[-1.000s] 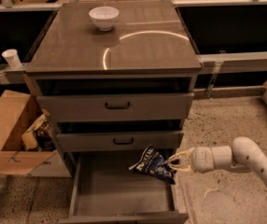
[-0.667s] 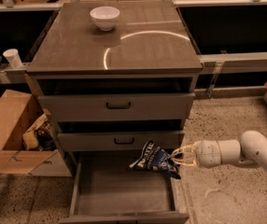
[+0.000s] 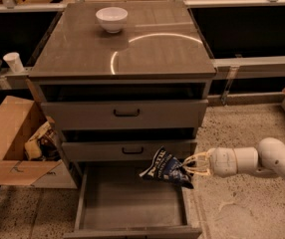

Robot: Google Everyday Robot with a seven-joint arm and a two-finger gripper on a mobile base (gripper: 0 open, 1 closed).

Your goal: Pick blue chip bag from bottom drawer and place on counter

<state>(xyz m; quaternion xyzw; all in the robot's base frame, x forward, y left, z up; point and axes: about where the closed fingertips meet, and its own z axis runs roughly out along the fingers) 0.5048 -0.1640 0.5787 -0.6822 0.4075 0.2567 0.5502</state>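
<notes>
The blue chip bag (image 3: 166, 168) is a crumpled navy foil bag with white lettering. It hangs in the air above the right side of the open bottom drawer (image 3: 132, 203), in front of the middle drawer. My gripper (image 3: 191, 165) reaches in from the right on a white arm and is shut on the bag's right end. The drawer floor below is bare grey. The counter (image 3: 147, 54) is the glossy grey-brown cabinet top above, with a curved light reflection.
A white bowl (image 3: 111, 19) stands at the back of the counter. Two upper drawers with black handles (image 3: 126, 113) are slightly open. An open cardboard box (image 3: 13, 138) with clutter sits left of the cabinet. A paper cup (image 3: 14, 61) stands on the left shelf.
The gripper has lifted the chip bag slightly higher and drawn it a little away from the drawer floor; the arm has shifted upward.
</notes>
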